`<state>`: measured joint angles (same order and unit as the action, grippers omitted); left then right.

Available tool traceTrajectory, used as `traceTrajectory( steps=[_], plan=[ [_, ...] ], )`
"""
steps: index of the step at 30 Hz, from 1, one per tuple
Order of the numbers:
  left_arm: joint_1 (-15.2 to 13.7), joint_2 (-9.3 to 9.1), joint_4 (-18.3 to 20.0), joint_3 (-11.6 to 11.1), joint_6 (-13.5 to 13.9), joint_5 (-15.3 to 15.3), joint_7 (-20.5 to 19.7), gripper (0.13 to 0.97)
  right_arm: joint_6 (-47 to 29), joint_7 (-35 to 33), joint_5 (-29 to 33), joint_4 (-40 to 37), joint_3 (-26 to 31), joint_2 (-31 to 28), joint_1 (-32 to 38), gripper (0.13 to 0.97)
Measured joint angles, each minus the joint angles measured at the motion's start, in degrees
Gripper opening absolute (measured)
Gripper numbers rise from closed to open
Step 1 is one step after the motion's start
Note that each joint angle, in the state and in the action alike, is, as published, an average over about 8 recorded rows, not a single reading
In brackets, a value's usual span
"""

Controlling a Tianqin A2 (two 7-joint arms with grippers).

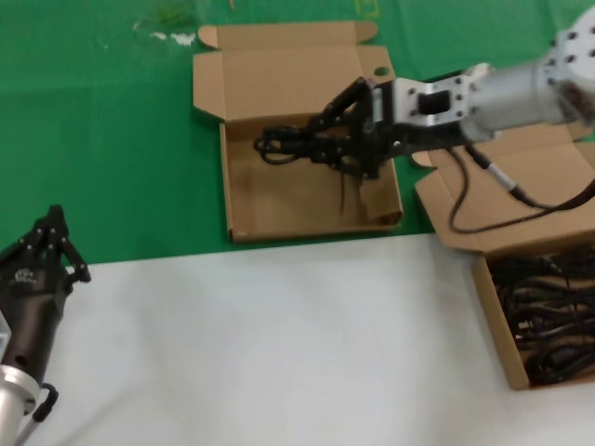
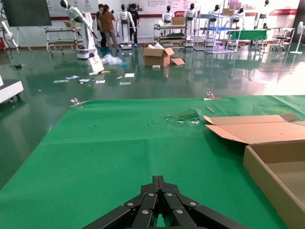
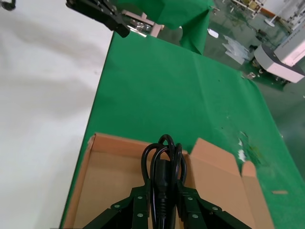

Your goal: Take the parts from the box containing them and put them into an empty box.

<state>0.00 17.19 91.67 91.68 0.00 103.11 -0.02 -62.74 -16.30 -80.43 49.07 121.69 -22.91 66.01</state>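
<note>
While the surface splits into a green cloth at the far side and a white sheet at the near side, the empty box sits open on the green, lid folded back to the far side, round hole in one flap. The full box is at the right edge, near side, plain lid back, packed with coiled black cords. The right arm reaches in from the right across the empty box; the right claw hangs over its floor, closed on one cord bundle, the loop end sticking out to the left past the fingertips. The wrist view shows the plug body pinched between the fingers, the loops free ahead. The left claw is parked near left over the green cloth, at its edge with the white sheet, fingers drawn together, holding nothing. Likely handling: the bundle looks light, soft and floppy, loops may sag or snag on the box wall; the stiff plug at mid-bundle is the best hold. Not yet released.
</note>
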Motion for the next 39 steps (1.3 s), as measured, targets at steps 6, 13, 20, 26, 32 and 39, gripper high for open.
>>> traceTrajectory(
  steps=[6, 13, 20, 26, 32, 39],
  plan=[
    [0.0, 0.00, 0.0, 0.0, 0.0, 0.0, 0.0, 0.140, 4.4, -8.8, -0.4, -12.1, 0.0, 6.2, 1.7, 0.231],
    [0.0, 0.00, 0.0, 0.0, 0.0, 0.0, 0.0, 0.140, 7.2, -15.2, -0.9, -20.2, -0.6, 9.9, 2.8, 0.241],
    [0.0, 0.00, 0.0, 0.0, 0.0, 0.0, 0.0, 0.140, 8.3, -17.3, -2.2, -22.3, -1.9, 11.2, 2.8, 0.272],
    [0.0, 0.00, 0.0, 0.0, 0.0, 0.0, 0.0, 0.140, 8.5, -15.6, -2.8, -18.6, -2.6, 10.1, 1.2, 0.334],
    [0.0, 0.00, 0.0, 0.0, 0.0, 0.0, 0.0, 0.140, 8.5, -9.2, -4.5, -6.3, -4.4, 5.7, -4.2, 0.428],
    [0.0, 0.00, 0.0, 0.0, 0.0, 0.0, 0.0, 0.140, 11.6, -3.0, -10.7, 11.5, -10.6, -0.1, -16.8, 0.561]
  ],
)
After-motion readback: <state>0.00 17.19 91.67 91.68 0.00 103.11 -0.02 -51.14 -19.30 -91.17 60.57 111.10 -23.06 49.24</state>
